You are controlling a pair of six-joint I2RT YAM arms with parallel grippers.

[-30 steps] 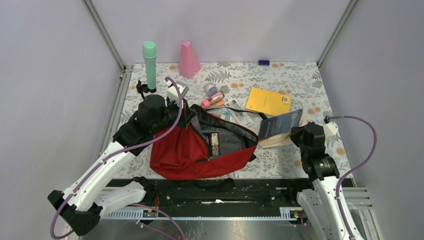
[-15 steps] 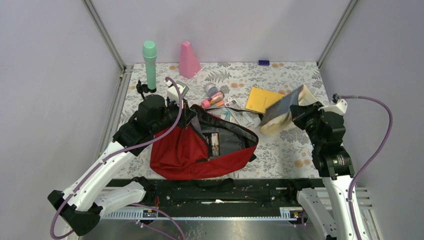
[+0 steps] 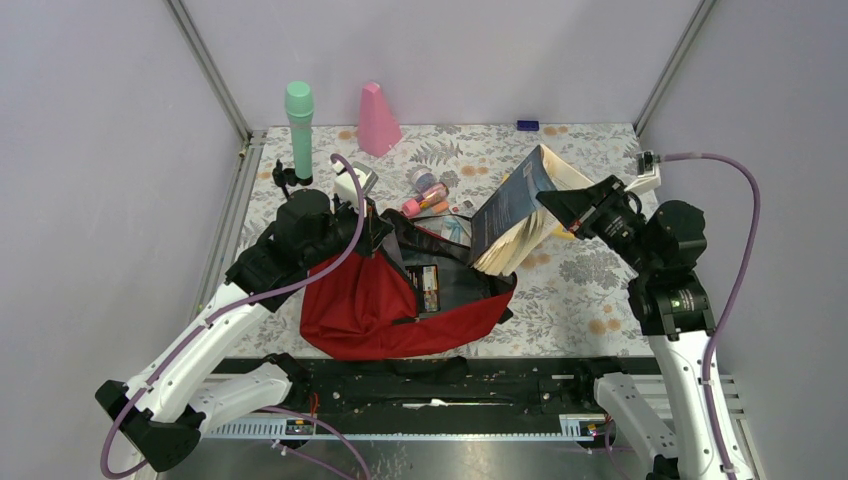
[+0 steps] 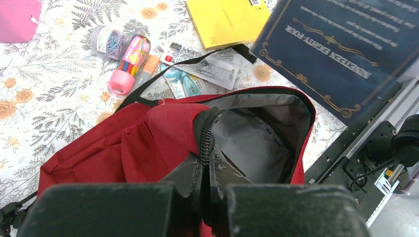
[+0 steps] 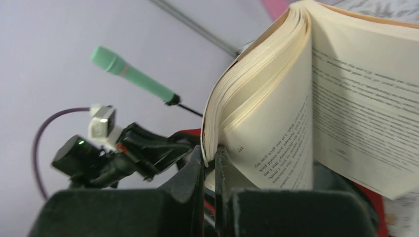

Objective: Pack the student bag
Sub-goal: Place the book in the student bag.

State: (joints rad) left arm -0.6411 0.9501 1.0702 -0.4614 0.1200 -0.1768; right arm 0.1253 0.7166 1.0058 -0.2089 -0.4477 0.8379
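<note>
The red student bag [image 3: 370,300] lies at the table's near edge, its grey-lined mouth [image 4: 252,138] open. My left gripper [image 3: 372,230] is shut on the bag's black zipper rim [image 4: 206,133] and holds it up. My right gripper [image 3: 560,205] is shut on the cover and some pages of a dark blue book [image 3: 510,200]. The book hangs tilted in the air above the bag's right end, pages fanned downward [image 5: 276,98]. Its cover also shows in the left wrist view [image 4: 341,54].
A yellow notebook [image 4: 230,19] lies behind the bag, partly hidden by the book. Pink marker [image 3: 425,200], small jar [image 3: 420,178] and packets [image 4: 202,69] lie near the bag's far side. Green microphone [image 3: 299,130] and pink cone [image 3: 377,120] stand at the back.
My right gripper has lifted the book off the table at the right and swung it up and left to above the bag's right end. The left arm and bag have stayed put.
</note>
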